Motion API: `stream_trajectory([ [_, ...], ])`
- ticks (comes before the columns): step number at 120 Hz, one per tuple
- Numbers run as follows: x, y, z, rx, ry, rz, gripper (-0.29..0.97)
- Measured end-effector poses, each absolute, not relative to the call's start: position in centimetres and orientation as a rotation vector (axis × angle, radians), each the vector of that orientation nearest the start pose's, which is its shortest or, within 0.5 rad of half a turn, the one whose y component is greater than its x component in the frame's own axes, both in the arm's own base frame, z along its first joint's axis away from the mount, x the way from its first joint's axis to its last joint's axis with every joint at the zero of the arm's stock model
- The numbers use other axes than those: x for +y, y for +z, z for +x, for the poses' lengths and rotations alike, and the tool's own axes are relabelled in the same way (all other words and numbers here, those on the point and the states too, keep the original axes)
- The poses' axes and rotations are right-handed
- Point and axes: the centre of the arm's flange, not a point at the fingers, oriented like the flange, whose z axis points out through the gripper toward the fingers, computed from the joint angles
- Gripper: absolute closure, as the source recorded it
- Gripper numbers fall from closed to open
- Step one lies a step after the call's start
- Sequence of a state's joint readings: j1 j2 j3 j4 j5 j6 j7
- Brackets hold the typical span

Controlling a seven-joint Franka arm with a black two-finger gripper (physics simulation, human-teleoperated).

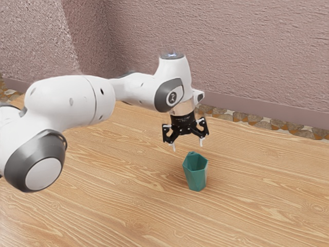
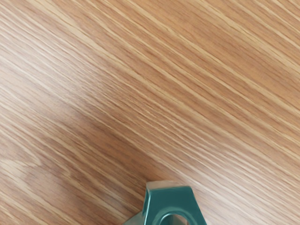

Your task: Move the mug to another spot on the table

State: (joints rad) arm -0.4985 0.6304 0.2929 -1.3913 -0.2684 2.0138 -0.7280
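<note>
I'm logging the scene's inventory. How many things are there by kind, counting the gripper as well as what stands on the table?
mug, green: 1
gripper, black, open above the mug: 1
Total: 2

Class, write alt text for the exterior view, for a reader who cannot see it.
The black gripper of a white Franka arm hangs open just above an upright teal mug, not touching it. The mug stands on a wooden table before a rough pinkish wall.

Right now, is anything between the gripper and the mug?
No. In the exterior view the open gripper hangs above the mug, not touching it, with only empty air between them.
</note>
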Motion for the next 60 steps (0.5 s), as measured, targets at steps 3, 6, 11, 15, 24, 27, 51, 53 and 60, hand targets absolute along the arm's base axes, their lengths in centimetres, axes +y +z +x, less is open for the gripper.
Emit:
stream_trajectory([
  [3,-20.4,35.0,69.3,-0.918,0.028,-3.08,0.0],
  [6,-20.4,34.8,69.3,-0.917,0.033,-3.078,0.0],
  [11,-20.4,34.3,69.3,-0.915,0.041,-3.075,0.0],
  [15,-20.4,34.0,69.3,-0.912,0.047,-3.073,0.0],
  [24,-20.5,33.4,69.3,-0.908,0.053,-3.071,0.0],
  [27,-20.5,33.2,69.3,-0.907,0.053,-3.071,0.0],
  [51,-20.7,31.2,69.5,-0.91,0.07,-3.071,0.0],
  [53,-20.7,31.2,69.5,-0.911,0.07,-3.073,0.0],
  [60,-20.9,31.0,69.6,-0.911,0.068,-3.077,0.0],
])
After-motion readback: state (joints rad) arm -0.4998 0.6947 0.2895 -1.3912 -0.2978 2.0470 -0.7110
